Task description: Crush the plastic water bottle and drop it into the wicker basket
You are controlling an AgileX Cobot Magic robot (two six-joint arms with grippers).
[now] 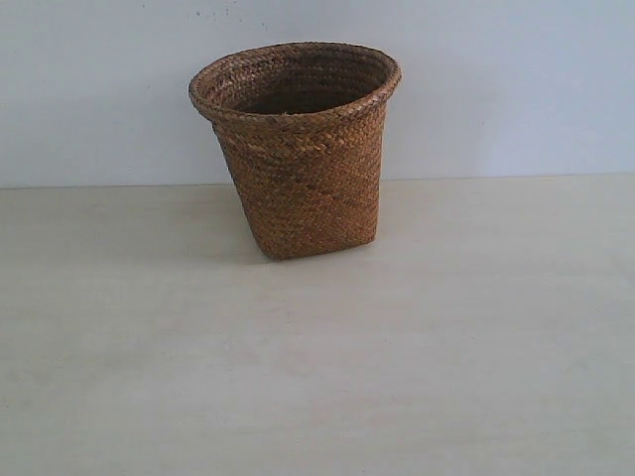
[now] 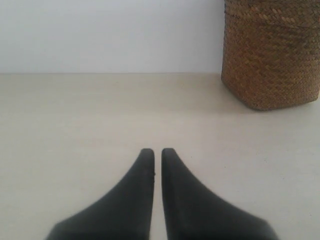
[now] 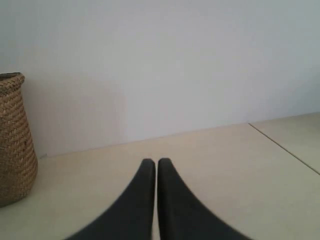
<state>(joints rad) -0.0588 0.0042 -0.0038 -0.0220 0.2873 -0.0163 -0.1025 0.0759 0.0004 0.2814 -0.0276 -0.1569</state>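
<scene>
Wicker basket [image 1: 303,149] upright on the pale table [image 1: 446,347], close to the white wall [image 1: 516,79]. Left gripper [image 2: 157,151]: jaws drawn together to a thin slit, holding nothing; the basket stands well ahead of the tips and off to one side. Right gripper [image 3: 157,161]: jaws likewise nearly touching and empty, the basket well apart from them.

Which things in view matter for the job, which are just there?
Job: wicker basket, upright; left gripper and right gripper, both shut, empty. Bottle not in any view.
Just there: table; wall behind.
</scene>
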